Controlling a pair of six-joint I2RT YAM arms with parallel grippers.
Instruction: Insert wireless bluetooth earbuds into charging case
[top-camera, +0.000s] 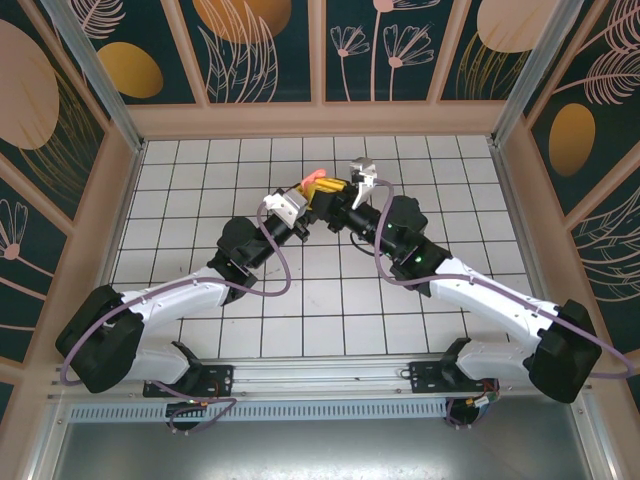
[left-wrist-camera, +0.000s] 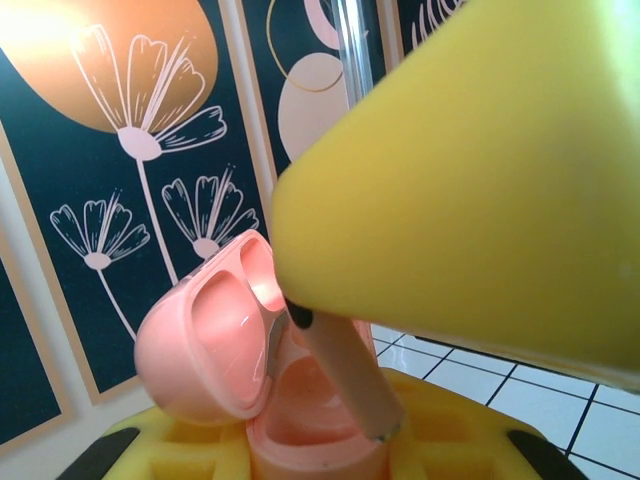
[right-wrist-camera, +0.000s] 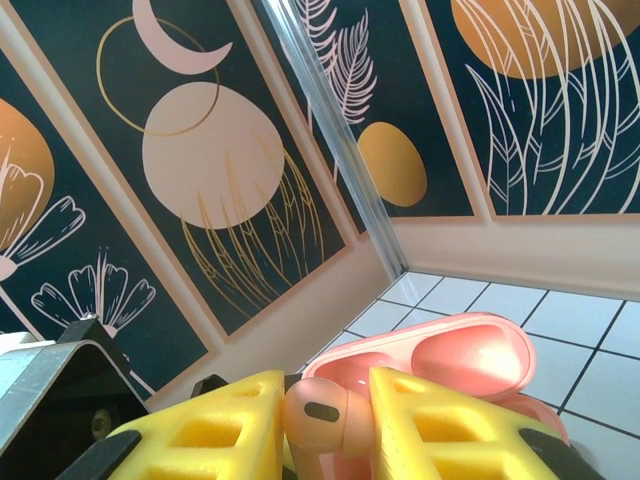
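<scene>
White tiled tabletop (top-camera: 200, 200), boxed in by flower-painted panels. At mid-table the right jaws pinch a salmon-pink earbud (right-wrist-camera: 312, 412), its stem angled towards the open charging case (left-wrist-camera: 210, 345) just beyond, which is clamped in the left jaws. This looks like the insertion step. Next, the stem likely needs aligning with its well, then a gentle push.
</scene>
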